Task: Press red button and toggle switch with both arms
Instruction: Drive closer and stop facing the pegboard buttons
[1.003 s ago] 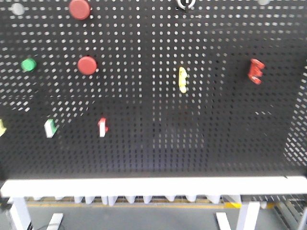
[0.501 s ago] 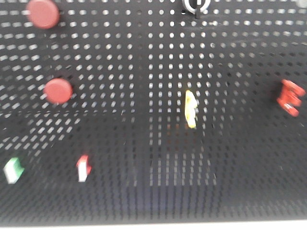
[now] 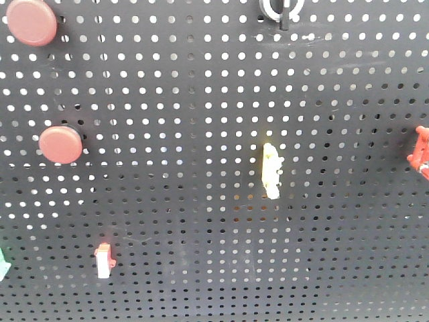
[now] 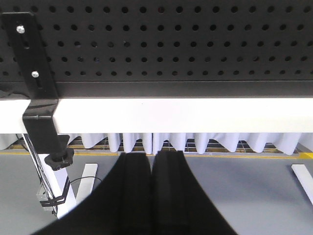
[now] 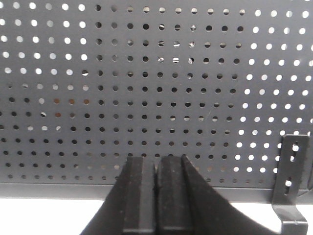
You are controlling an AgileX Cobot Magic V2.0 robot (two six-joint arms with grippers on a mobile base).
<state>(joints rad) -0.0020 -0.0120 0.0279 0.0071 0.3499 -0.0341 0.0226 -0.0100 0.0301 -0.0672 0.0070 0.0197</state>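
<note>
On the black pegboard [image 3: 201, 100] two red round buttons show at the left: one at the top left corner [image 3: 31, 21], one lower [image 3: 60, 143]. The toggle switch [image 3: 282, 9], a short black lever in a white ring, sits at the top edge, partly cut off. Neither gripper shows in the front view. My left gripper [image 4: 152, 155] is shut and empty, pointing at the white bar [image 4: 195, 115] below the board. My right gripper [image 5: 156, 159] is shut and empty, close to the board's bare lower part [image 5: 146, 73].
A pale yellow clip-like switch [image 3: 271, 170] sits mid-board. A small red-and-white block switch [image 3: 103, 261] is at the lower left, a green-and-white piece [image 3: 3, 263] at the left edge, a red part [image 3: 421, 151] at the right edge. A black bracket [image 4: 36, 88] hangs at the board's lower left.
The front view has moved much closer to the pegboard. The white bar and floor have left that view, and the board's parts appear larger and shifted outward.
</note>
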